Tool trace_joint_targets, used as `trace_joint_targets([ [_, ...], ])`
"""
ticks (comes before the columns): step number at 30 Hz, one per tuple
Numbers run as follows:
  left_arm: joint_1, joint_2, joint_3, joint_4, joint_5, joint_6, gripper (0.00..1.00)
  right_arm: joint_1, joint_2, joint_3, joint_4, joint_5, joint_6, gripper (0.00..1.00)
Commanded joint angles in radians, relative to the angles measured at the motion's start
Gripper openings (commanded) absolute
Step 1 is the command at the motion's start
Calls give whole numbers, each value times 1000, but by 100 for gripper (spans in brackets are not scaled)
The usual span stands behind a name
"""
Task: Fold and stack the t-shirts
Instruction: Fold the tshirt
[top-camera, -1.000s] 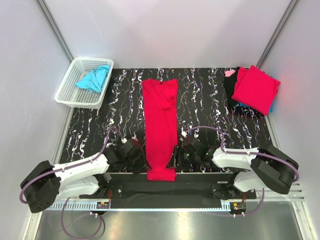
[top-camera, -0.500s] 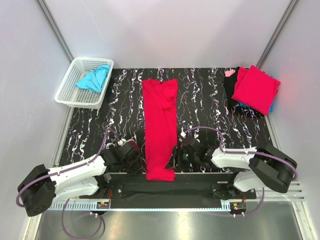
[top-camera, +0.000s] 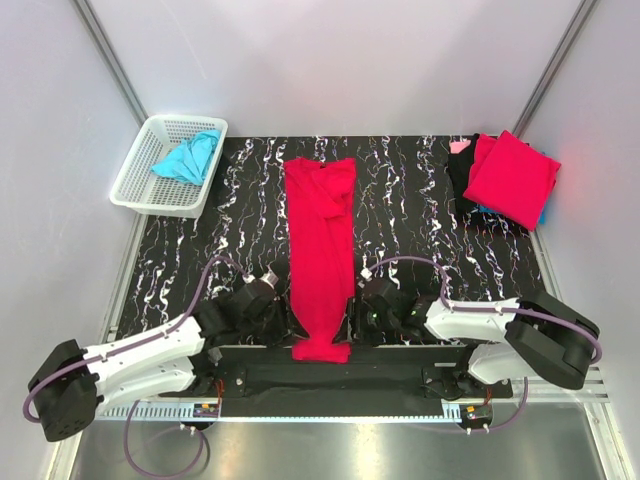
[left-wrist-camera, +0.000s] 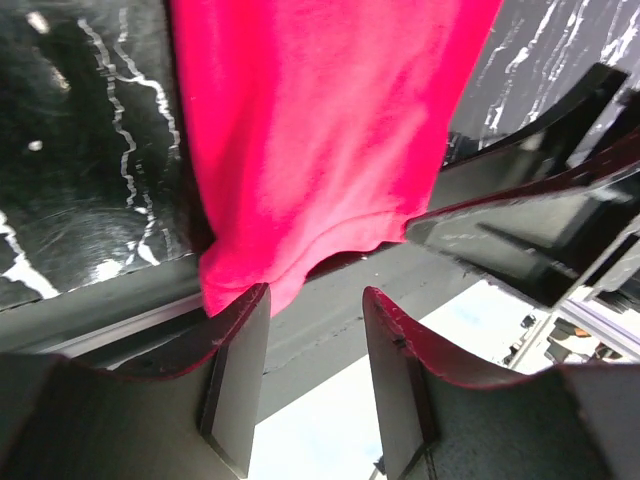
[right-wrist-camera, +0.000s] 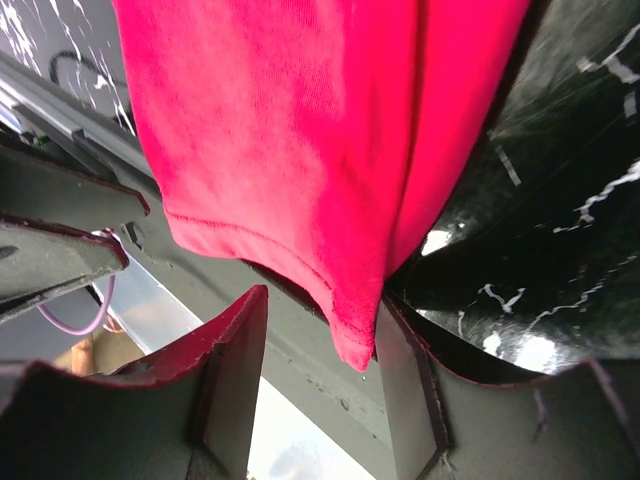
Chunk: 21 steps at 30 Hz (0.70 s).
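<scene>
A crimson t-shirt (top-camera: 321, 250), folded into a long narrow strip, lies down the middle of the black marbled table (top-camera: 420, 200); its near hem hangs over the table's front edge. My left gripper (top-camera: 275, 312) is open at the hem's left corner (left-wrist-camera: 240, 290). My right gripper (top-camera: 358, 316) is open at the hem's right corner (right-wrist-camera: 355, 340), which hangs between its fingers. A folded crimson t-shirt (top-camera: 511, 178) tops a stack at the back right. A turquoise t-shirt (top-camera: 188, 156) lies crumpled in the white basket (top-camera: 135, 190).
The basket stands at the back left corner. The stack at the back right also holds black, pink and blue cloth (top-camera: 462, 170). A metal rail (top-camera: 330, 378) runs along the table's front edge between the arm bases.
The left gripper has opened a little and risen slightly; the left arm swung slightly right. The hem end is about as wide as before.
</scene>
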Motion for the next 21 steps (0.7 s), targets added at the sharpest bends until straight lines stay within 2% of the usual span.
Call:
trace_joint_targets([
  [1, -8, 18, -18, 53, 34, 1, 47, 30, 23, -9, -53, 40, 8, 54],
  [14, -33, 124, -52, 49, -32, -28, 45, 85, 67, 2, -53, 66, 40, 53],
  [21, -48, 132, -50, -33, -83, -36, 44, 110, 112, 20, -31, 72, 40, 53],
])
